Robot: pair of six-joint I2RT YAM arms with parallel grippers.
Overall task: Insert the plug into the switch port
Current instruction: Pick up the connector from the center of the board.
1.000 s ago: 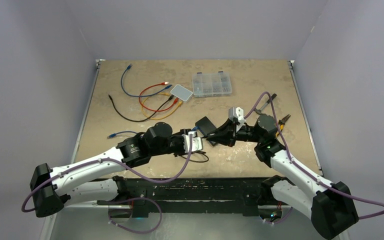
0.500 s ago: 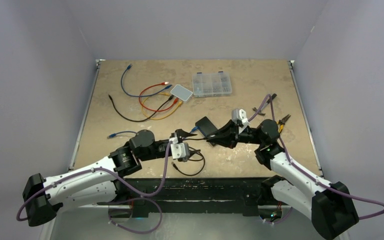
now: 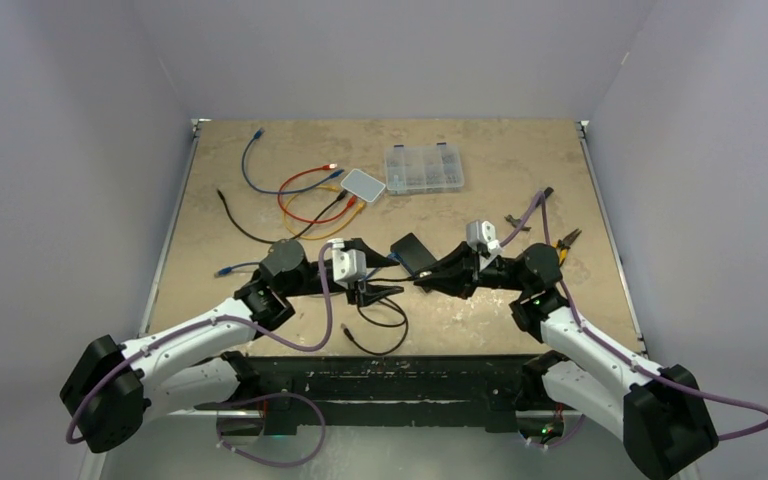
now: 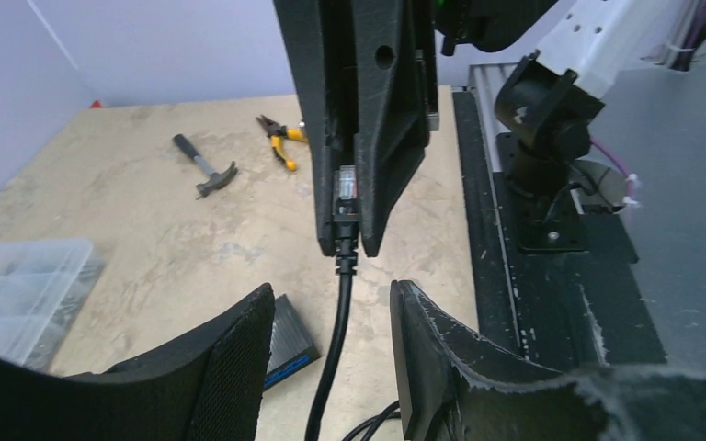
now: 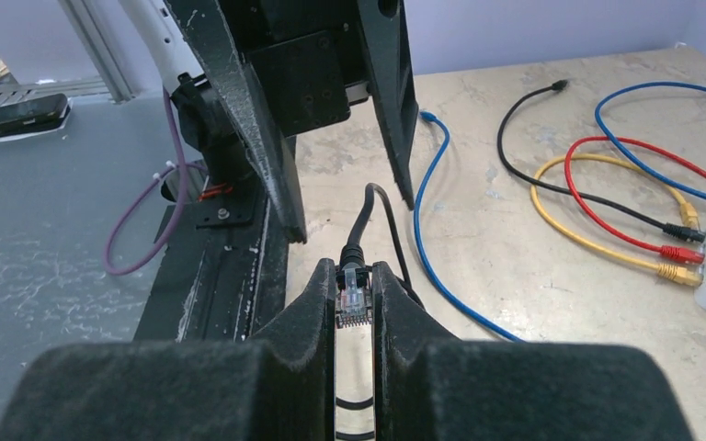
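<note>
Tan, scuffed tabletop (image 3: 520, 150) inside pale grey walls. Both arms reach inward and meet over the near half.

Nearest: the right gripper (image 5: 354, 271) is clamped on the plug (image 5: 353, 296), a clear RJ45 on a black cable (image 5: 360, 220). The plug's long axis lies along the fingers. Its clear nose points back toward the wrist, and the cable leaves past the fingertips (so the mating end faces the wrong way for a direct push, by my reading).

Just beyond: the left gripper (image 4: 331, 299) faces it head-on, jaws spread wide to either side of the cable and touching nothing I can see.

Slightly behind the two: a flat black box (image 3: 412, 250), purpose unclear.

Far: the white switch (image 3: 364, 184), with red, yellow and black leads already seated on its near side and a blue one loose beside it. It lies ahead and left of the held plug, well apart, past the left gripper. The left arm is the nearer one. Judgement: a handover or regrasp comes before any approach.

Not resolved: whether a port is free, and on which face. The switch is too small to read from above and is cut off at the edge of the right wrist view.
</note>
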